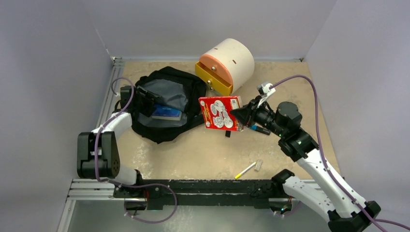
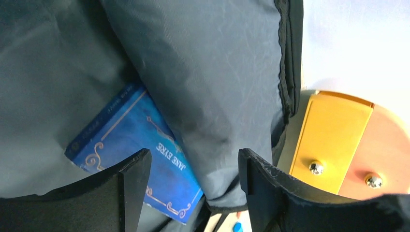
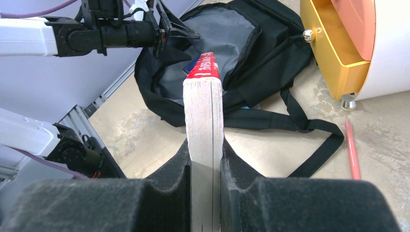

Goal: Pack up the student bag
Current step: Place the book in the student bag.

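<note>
The student bag point(image 1: 167, 104) lies open at the left of the table, its blue-grey lining point(image 2: 193, 72) facing up. A blue book titled Jane Eyre point(image 2: 140, 154) lies inside it point(image 1: 167, 113). My left gripper point(image 1: 145, 99) hangs over the bag's left rim, open point(image 2: 193, 164), with a fold of lining and the bag's edge in the gap between its fingers. My right gripper point(image 1: 241, 115) is shut on a red-covered book point(image 1: 221, 112), held on edge just right of the bag. In the right wrist view the book's pages point(image 3: 203, 116) stand between the pads, and the bag point(image 3: 232, 38) lies beyond.
A cream cylindrical box point(image 1: 227, 65) with an open yellow drawer point(image 3: 338, 53) stands behind the bag. A red pencil point(image 3: 351, 150) lies near a bag strap point(image 3: 309, 130). A yellow pencil point(image 1: 245, 170), a small eraser point(image 1: 258, 165) and a dark marker point(image 1: 260, 129) lie on the table.
</note>
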Controlling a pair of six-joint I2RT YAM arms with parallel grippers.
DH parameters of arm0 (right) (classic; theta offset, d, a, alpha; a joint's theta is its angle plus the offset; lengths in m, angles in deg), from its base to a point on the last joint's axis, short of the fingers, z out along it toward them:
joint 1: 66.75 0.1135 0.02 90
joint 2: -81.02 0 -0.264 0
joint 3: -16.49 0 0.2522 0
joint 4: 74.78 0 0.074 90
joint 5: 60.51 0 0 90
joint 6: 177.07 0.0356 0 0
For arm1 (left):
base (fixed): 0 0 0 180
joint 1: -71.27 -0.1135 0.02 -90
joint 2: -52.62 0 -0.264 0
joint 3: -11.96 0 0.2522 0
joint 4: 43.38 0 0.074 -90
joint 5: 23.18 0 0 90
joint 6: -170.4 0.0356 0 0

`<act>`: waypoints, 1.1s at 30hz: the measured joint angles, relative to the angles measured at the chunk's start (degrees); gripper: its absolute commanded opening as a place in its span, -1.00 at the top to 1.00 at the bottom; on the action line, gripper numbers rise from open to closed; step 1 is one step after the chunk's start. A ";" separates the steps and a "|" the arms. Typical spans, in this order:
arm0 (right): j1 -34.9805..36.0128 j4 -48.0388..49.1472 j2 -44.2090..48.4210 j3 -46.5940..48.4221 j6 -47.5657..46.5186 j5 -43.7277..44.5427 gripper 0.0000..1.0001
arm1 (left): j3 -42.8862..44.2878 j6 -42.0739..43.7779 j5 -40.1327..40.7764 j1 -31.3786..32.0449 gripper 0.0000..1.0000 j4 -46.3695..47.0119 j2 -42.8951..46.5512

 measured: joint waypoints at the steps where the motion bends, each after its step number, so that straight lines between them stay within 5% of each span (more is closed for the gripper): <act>1: 0.00 0.00 0.00 0.00 0.00 0.00 1.00 | 0.00 -0.07 -0.09 -0.28 -0.23 0.85 -0.72; 14: 0.00 4.42 -0.15 -0.59 0.72 -0.57 1.00 | 0.02 0.48 -2.36 -2.82 0.62 9.53 -6.36; 17: 0.02 6.16 -2.10 -0.24 -0.70 -2.54 1.00 | 0.31 0.68 -2.95 -3.06 0.99 10.08 -7.43; 23: 3.41 8.63 -8.92 2.12 -4.81 -5.60 1.00 | 3.10 1.99 -4.26 -3.26 1.00 8.61 -7.93; 33: 20.57 11.63 -26.01 14.53 -16.76 3.50 1.00 | 7.54 4.33 -4.85 -3.28 1.00 2.29 -1.57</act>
